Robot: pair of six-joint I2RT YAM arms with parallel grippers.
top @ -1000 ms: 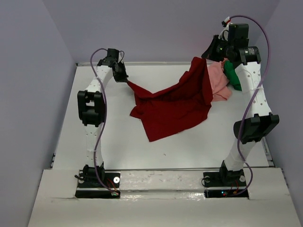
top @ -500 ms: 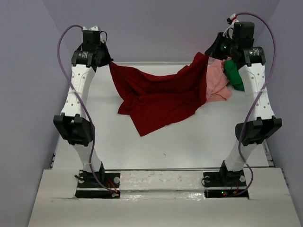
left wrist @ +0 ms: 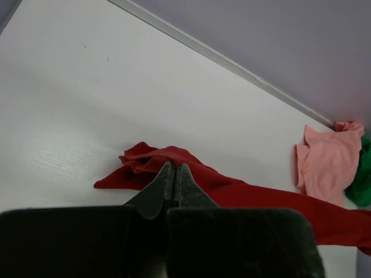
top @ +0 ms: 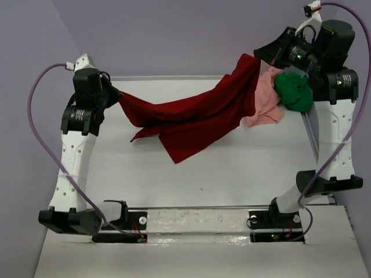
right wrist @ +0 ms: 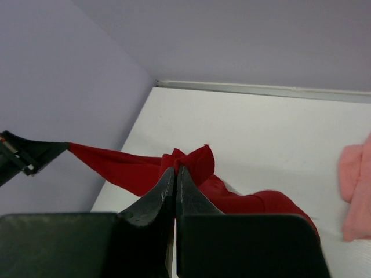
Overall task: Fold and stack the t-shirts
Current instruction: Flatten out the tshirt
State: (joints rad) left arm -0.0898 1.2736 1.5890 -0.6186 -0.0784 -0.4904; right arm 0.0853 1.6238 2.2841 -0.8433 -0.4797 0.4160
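My left gripper (top: 117,98) is pressed shut on one edge of the soft dark red cloth t-shirt (top: 191,119). My right gripper (top: 262,56) pinches the opposite edge, held higher. The shirt hangs between them as a sagging band, its long axis running from one gripper to the other and its loose middle drooping toward the white table (top: 232,174). The crumpled salmon pink cloth t-shirt (top: 264,101) and bright green cloth t-shirt (top: 294,91) lie just below my right gripper. To spread the red one, I judge both arms must lower together.
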